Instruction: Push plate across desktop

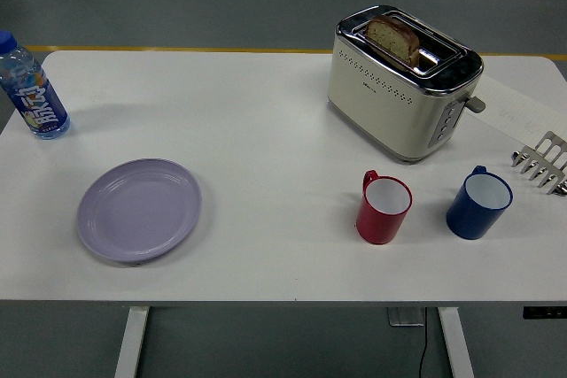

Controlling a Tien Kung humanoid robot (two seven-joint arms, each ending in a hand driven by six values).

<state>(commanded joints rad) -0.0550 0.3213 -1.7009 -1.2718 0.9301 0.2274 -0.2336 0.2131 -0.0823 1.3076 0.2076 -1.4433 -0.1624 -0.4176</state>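
A lilac plate (138, 210) lies flat on the white table (266, 139), at the front left, a short way from the near edge. Nothing rests on it. Neither of my hands nor any arm shows in the head view.
A water bottle (32, 88) stands at the far left. A cream toaster (403, 81) with a slice of bread in it sits at the back right. In front of it stand a red mug (384, 208) and a blue mug (478, 204). A metal rack (543, 162) pokes in at the right edge.
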